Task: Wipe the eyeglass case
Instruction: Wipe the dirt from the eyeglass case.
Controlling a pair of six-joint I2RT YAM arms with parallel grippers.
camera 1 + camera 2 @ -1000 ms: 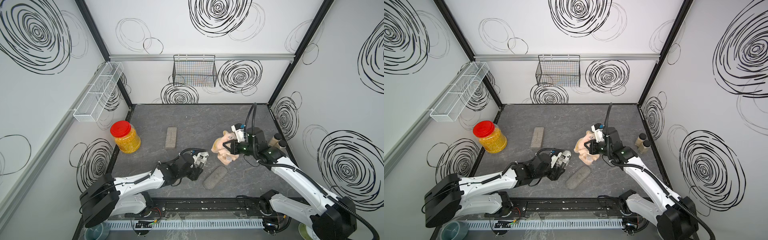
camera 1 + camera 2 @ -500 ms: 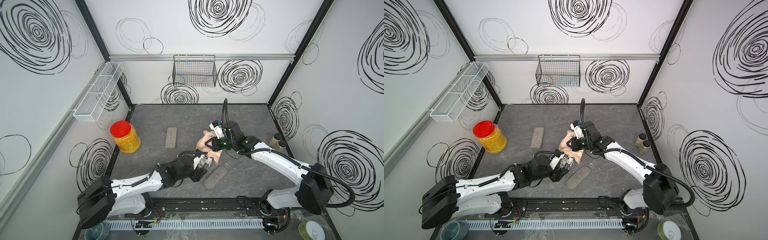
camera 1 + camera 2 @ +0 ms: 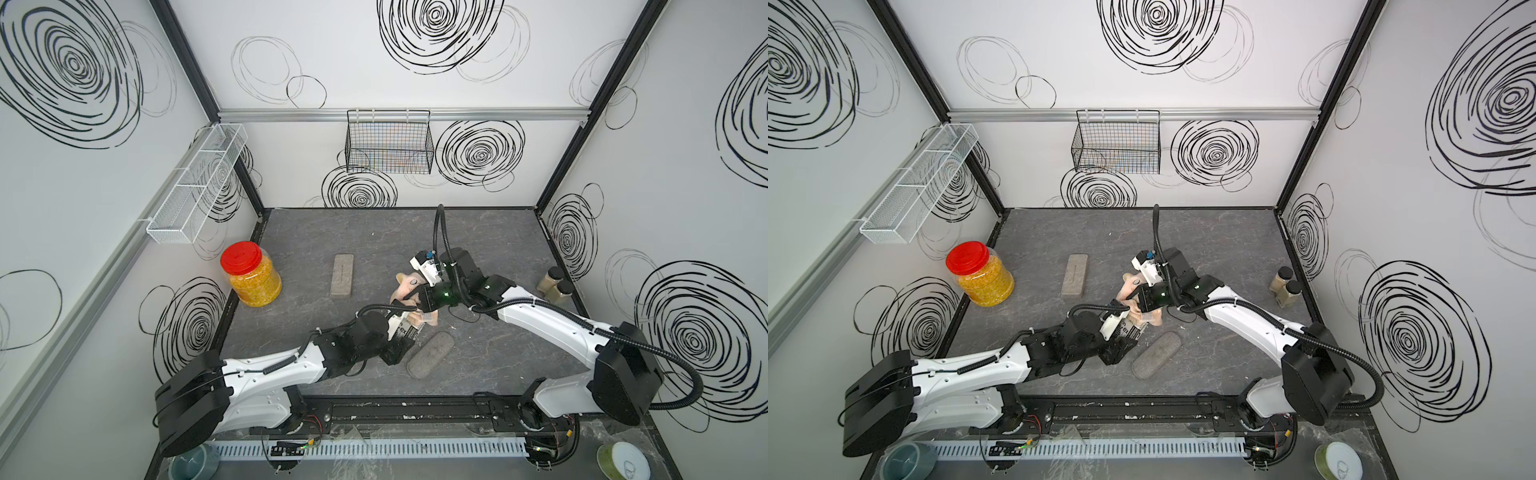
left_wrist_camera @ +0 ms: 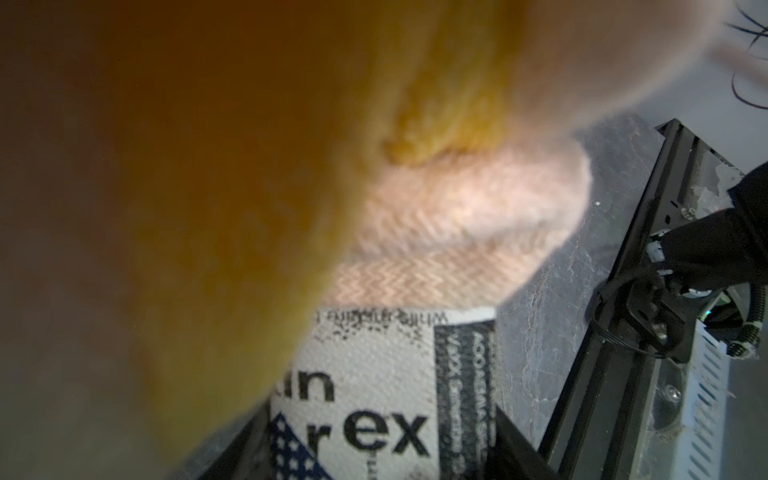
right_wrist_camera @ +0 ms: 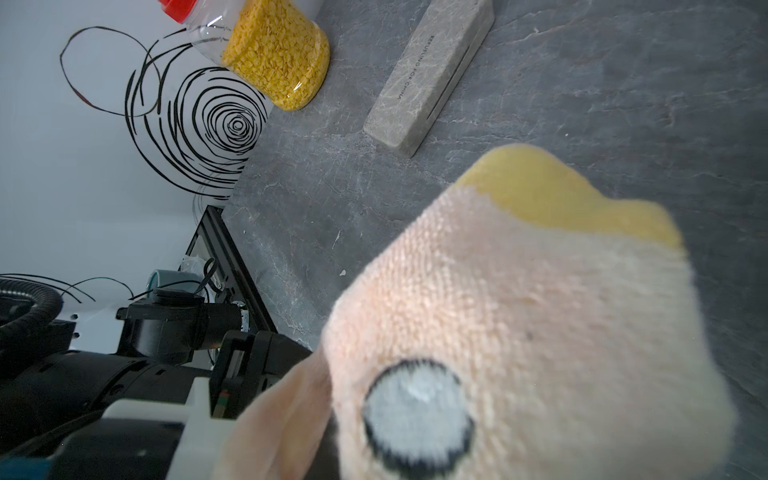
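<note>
My left gripper [image 3: 406, 333] [image 3: 1130, 332] [image 4: 382, 451] is shut on a white textured case [image 4: 374, 386] printed with black letters, held low over the table near the front middle. A pink and yellow cloth [image 3: 405, 286] [image 3: 1128, 291] [image 5: 519, 324] with a round eye patch hangs bunched from my right gripper [image 3: 419, 298] [image 3: 1139, 300], which is shut on it. The cloth drapes over the far end of the white case and touches it [image 4: 436, 232]. My right fingers are hidden behind the cloth in the right wrist view.
An oval grey felt case [image 3: 430, 354] lies just right of the left gripper. A rectangular grey case [image 3: 343, 274] [image 5: 432, 75] lies farther back. A red-lidded jar [image 3: 249, 274] of yellow grains stands at the left wall, and two small jars [image 3: 557, 284] stand at the right wall.
My right arm has swung left with the cloth, from the right side to over the left gripper. The left gripper has barely moved under it, keeping its hold.
</note>
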